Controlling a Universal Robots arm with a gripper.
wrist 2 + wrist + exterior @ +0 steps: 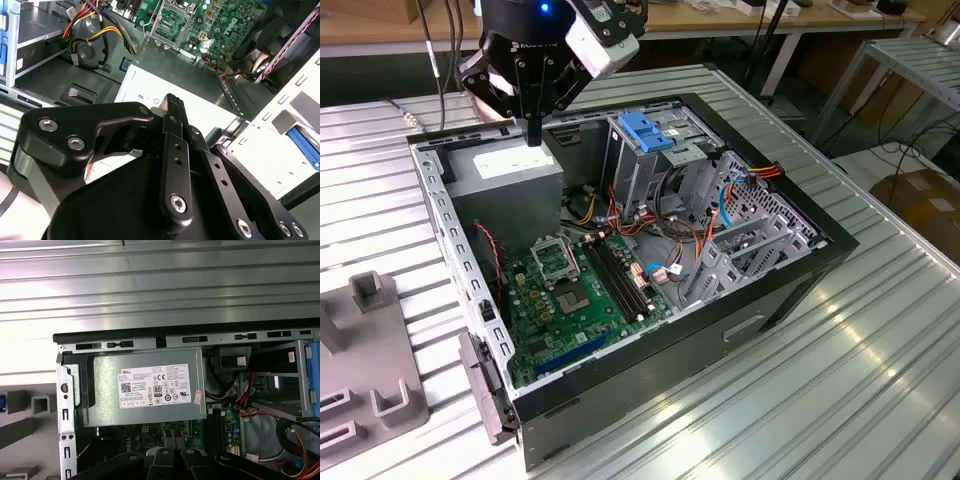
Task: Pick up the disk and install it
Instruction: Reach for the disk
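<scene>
The ribbed metal bench (pixel 880 330) carries an open black computer case (pixel 760 300). Above the case's grey power-supply box (pixel 510 165) hangs the black gripper (pixel 533 136), its fingers together and empty. Outside the case's perforated wall, the second wrist view cuts off the disk (pixel 304 144), leaving a blue rail strip.

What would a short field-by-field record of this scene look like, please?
gripper: above the power supply, jaws shut, nothing held
computer case: open, lying on the slatted metal table
drive cage: metal, blue bracket on top
motherboard: green, exposed inside the case
grey fixture: on the table at the exterior view's left
</scene>
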